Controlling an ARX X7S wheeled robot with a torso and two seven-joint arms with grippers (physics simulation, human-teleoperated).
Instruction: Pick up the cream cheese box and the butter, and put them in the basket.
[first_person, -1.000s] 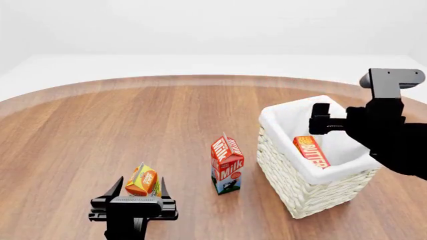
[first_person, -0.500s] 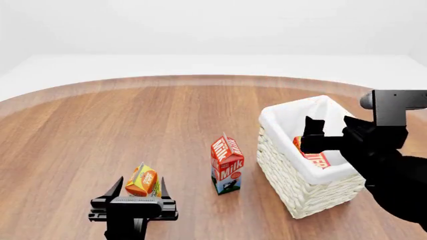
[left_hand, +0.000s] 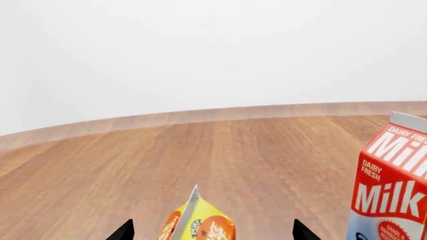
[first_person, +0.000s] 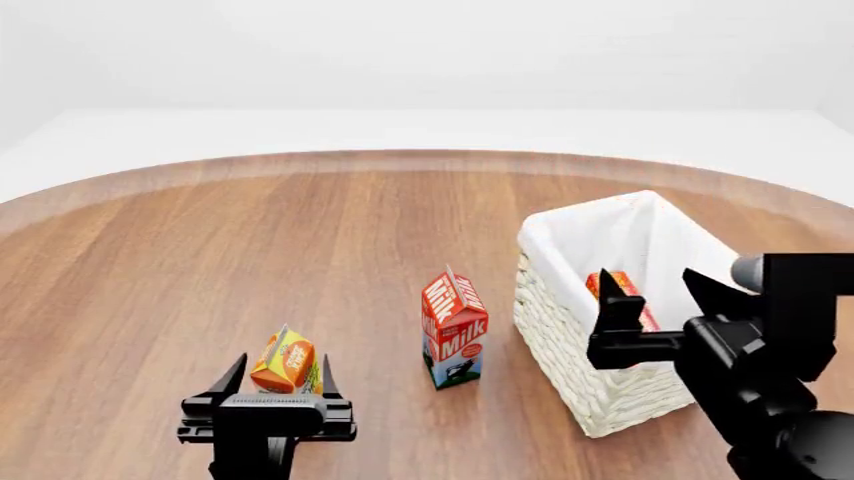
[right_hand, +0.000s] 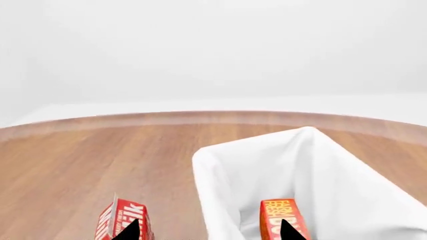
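Because the black left gripper (first_person: 280, 392) sits low at the near edge of the round brown wooden table (first_person: 267, 250) with its two fingers wide apart and nothing in them, it could bump the small orange and green juice carton (first_person: 284, 361) that stands right between the finger tips. That carton is not part of the job, and a push could knock it over.

Next to the right, the black right gripper (first_person: 651, 298) hangs over the near side of the big white woven basket with a cloth liner (first_person: 603, 230). Its fingers are also apart and hold nothing. If it drops lower, I think it could hit the rim and shove the basket.

Near the basket stands the tall red and white milk carton (first_person: 454, 328). A sideways swing could tip it.

Inside the basket, the red, orange and yellow butter box (right_hand: 281, 217) leans on the liner. The gripper hides part of it.

I cannot find the small flat white cream cheese box in any view. It may lie deep in the basket, but I cannot tell.
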